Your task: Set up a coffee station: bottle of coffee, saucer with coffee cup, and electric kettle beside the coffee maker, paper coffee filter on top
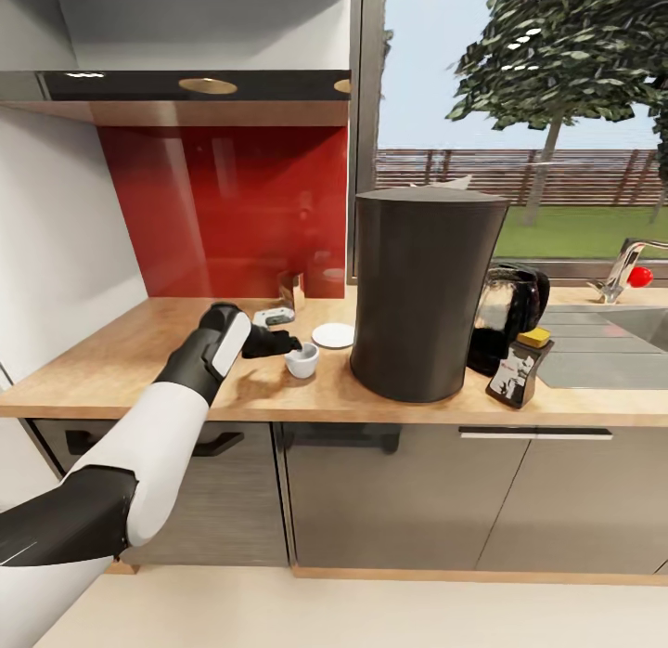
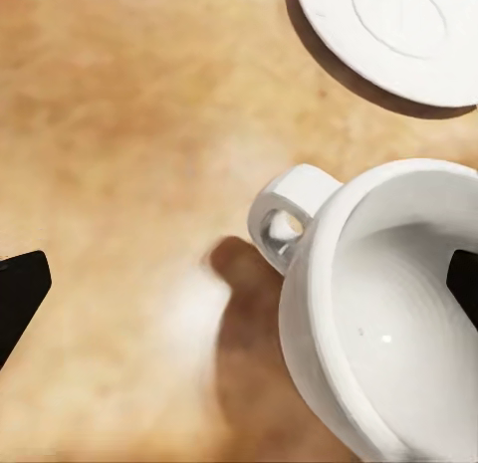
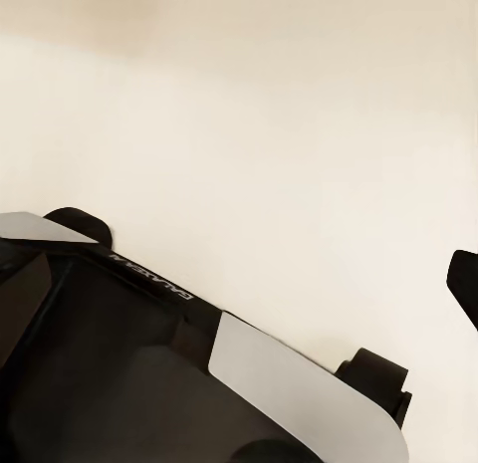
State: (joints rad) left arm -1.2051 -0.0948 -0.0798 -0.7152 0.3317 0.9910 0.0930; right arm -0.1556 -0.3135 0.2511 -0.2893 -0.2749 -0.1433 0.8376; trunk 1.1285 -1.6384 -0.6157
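The small white coffee cup (image 1: 301, 360) (image 2: 388, 314) stands upright on the light wood kitchen countertop (image 1: 121, 351), left of the tall dark-grey coffee maker (image 1: 422, 295). My left gripper (image 1: 283, 343) (image 2: 242, 289) is open around the cup's handle side, with one fingertip (image 2: 463, 282) inside the bowl and the other outside. The white saucer (image 1: 333, 335) (image 2: 398, 35) lies just behind the cup, with nothing on it. A white tip of the paper coffee filter (image 1: 461, 182) shows on the coffee maker's top. The electric kettle (image 1: 508, 314) and the bottle of coffee (image 1: 521, 369) stand right of the coffee maker.
A small beige box (image 1: 290, 291) and a small grey-white object (image 1: 272, 316) sit near the red backsplash. The steel sink (image 1: 640, 337) and faucet (image 1: 623, 263) lie at the far right. My right gripper (image 3: 242, 289) hangs over pale floor beside the robot's base.
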